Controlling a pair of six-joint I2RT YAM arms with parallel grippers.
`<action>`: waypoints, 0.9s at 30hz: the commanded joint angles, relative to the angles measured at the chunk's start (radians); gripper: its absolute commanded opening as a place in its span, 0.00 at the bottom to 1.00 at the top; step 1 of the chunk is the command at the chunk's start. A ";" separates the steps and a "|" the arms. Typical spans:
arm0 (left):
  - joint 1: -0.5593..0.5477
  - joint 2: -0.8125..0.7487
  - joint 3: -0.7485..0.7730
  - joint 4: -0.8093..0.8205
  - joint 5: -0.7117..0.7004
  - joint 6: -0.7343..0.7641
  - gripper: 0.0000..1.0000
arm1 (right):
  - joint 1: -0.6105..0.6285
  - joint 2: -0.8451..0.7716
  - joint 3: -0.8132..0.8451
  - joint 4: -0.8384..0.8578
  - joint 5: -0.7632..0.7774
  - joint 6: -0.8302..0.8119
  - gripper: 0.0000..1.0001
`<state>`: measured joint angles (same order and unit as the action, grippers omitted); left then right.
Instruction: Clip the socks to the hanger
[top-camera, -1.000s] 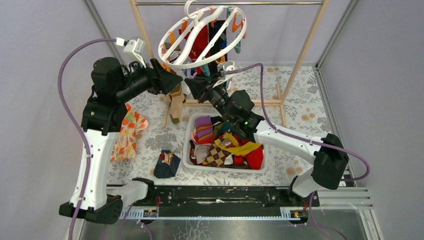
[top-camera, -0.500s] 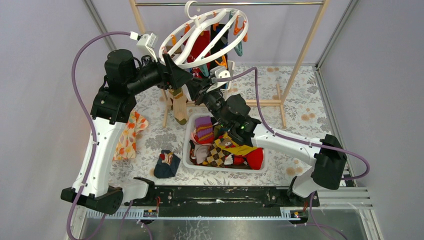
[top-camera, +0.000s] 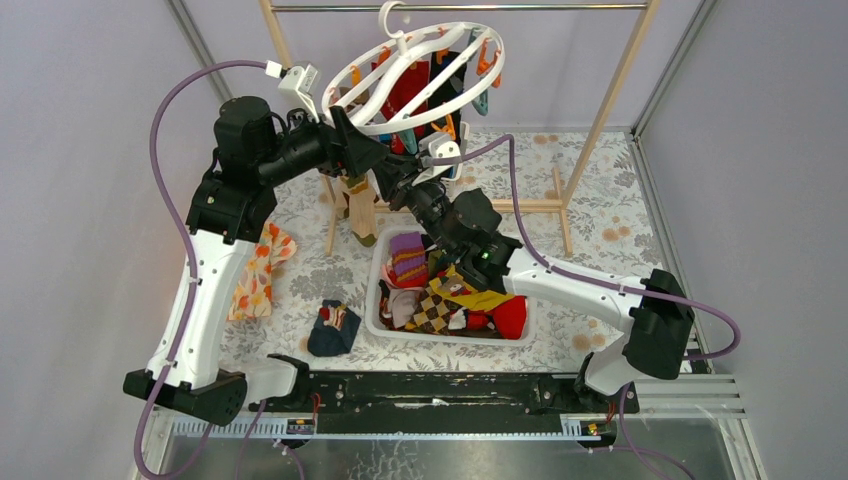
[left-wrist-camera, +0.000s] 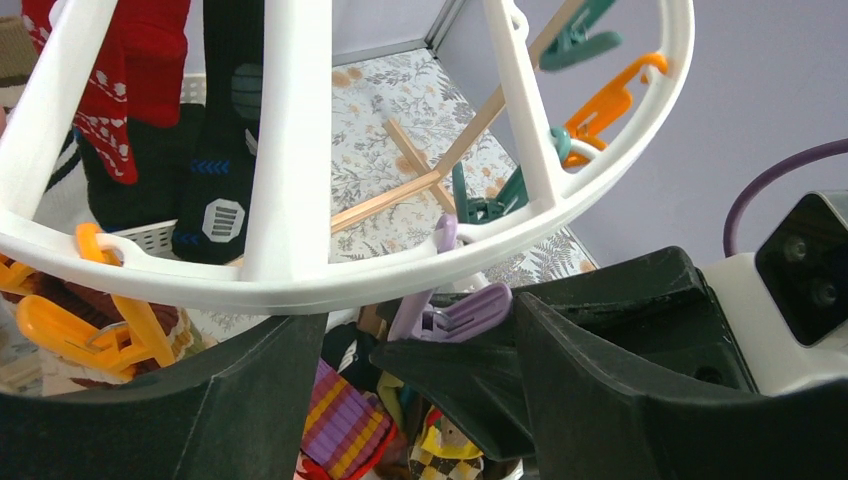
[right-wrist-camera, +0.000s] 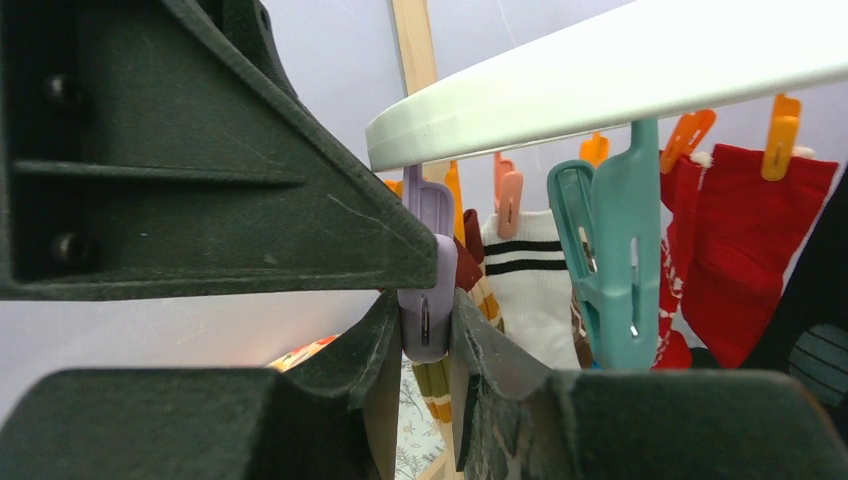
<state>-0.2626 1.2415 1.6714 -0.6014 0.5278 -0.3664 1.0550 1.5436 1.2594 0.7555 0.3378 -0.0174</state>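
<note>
- Well nearer than the hanger (left-wrist-camera: 295, 150), a dark sock (top-camera: 333, 330) lies alone on the table (top-camera: 300, 235).
- Below the hanger and nearer, a white bin (top-camera: 372, 285) holds a heap of mixed socks (top-camera: 440, 300).
- Under the hanger's near rim, the right gripper (right-wrist-camera: 425, 335) is pinched tight on a purple clip (right-wrist-camera: 425, 285) that dangles from the ring.
- The left gripper (left-wrist-camera: 418, 318) sits just below the same rim, jaws wide apart, with the right gripper's fingertip and the clip between them.
- A brown sock (top-camera: 358, 205) hangs beneath the hanger's left side; what holds it cannot be told.
- Farther in, a red sock (left-wrist-camera: 130, 80) and a black sock (left-wrist-camera: 225, 130) hang from the hanger.
- The hanger hangs tilted from the wooden rack (top-camera: 611, 100).
</note>
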 joint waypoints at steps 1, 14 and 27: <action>-0.008 0.025 -0.002 0.183 0.053 0.011 0.73 | 0.026 -0.056 0.047 0.007 -0.076 0.007 0.02; -0.008 -0.001 -0.103 0.335 0.058 -0.162 0.34 | 0.026 -0.074 0.093 -0.085 -0.125 0.070 0.02; -0.007 -0.002 -0.076 0.313 -0.044 -0.244 0.00 | 0.024 -0.091 0.091 -0.128 -0.136 0.181 0.41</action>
<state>-0.2676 1.2316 1.5803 -0.3649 0.5346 -0.5701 1.0512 1.5063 1.3209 0.6151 0.3172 0.1143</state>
